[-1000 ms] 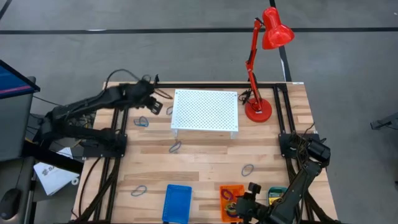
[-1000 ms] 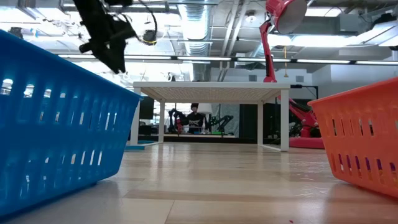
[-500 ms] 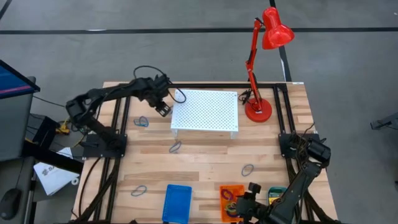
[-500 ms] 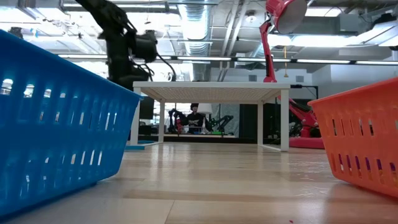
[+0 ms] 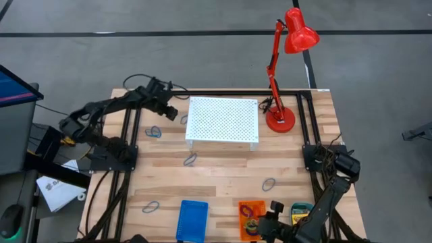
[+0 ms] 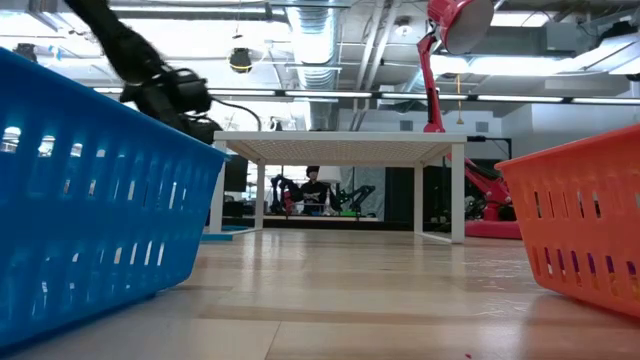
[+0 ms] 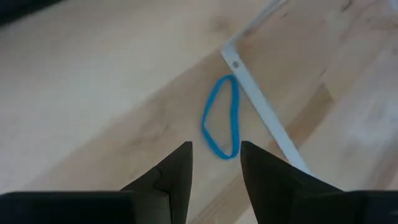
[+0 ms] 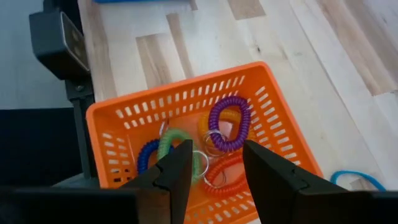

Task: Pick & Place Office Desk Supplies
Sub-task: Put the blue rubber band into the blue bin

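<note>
Left fingers (image 7: 214, 165) parted over blue loop (image 7: 222, 125) — no legible writing

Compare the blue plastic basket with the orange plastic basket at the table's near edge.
Colour: the blue slotted plastic basket is blue, the orange slotted plastic basket is orange.
Contents: the orange one holds coiled loops, among them a purple coil; nothing shows inside the blue one from above.
Place: the blue one sits on the left arm's side, while the orange one lies below the right gripper.
Both have slotted walls and stand on the wooden table.
</note>
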Motion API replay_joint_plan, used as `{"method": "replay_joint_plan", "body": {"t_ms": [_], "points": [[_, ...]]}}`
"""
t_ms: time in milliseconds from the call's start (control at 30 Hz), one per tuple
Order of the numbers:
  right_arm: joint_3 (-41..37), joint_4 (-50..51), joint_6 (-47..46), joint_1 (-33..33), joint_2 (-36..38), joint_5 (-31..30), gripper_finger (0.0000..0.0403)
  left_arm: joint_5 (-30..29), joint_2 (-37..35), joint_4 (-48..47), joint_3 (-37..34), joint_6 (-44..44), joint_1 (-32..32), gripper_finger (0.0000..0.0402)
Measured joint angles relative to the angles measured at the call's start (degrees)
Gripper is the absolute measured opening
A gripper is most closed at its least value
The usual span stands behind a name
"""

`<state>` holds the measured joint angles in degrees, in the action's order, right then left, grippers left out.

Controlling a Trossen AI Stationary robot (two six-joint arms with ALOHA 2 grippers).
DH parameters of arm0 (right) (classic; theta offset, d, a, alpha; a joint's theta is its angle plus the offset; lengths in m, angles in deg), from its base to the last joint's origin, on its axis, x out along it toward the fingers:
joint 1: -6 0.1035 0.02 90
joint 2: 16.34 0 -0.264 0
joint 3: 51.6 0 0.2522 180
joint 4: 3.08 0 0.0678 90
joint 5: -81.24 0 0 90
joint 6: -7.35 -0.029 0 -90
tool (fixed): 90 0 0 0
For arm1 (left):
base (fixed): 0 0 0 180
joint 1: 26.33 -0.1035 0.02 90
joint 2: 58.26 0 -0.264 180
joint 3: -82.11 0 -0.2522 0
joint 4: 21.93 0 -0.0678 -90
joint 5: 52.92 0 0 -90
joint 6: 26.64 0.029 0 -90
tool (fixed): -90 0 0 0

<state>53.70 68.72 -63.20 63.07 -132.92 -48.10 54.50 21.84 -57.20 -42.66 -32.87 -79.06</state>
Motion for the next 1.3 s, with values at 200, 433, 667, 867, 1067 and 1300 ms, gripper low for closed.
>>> {"method": "replay_joint_plan", "body": {"t_ms": [200,433,667,867,1067,1300], "points": [[0.07,-0.1,1.71,-1.22,0.0,0.02,0.0137,1.14,-1.39,7.1,-7.55,-0.38,-1.28,0.013],[0.07,-0.03,4.41,-2.22,0.0,0.42,0.0139,1.24,0.39,18.45,-10.44,-3.61,1.53,0.013],[0.07,-0.06,4.43,-1.59,0.0,0.58,0.0139,0.87,5.18,19.77,-10.47,-5.74,2.82,0.013],[0.07,-0.23,4.02,-1.17,0.0,0.51,0.0136,0.62,9.79,25.19,-10.47,-6.47,4.4,0.013],[0.07,-0.22,4.07,-1.21,0.0,0.51,0.0136,0.9,11.97,27.72,-10.33,-7.33,4.72,0.0129],[0.07,-0.24,4.02,-1.21,0.0,0.51,0.0136,-3.33,12.28,27.48,-10.27,-7.72,6.59,0.0102]]}}
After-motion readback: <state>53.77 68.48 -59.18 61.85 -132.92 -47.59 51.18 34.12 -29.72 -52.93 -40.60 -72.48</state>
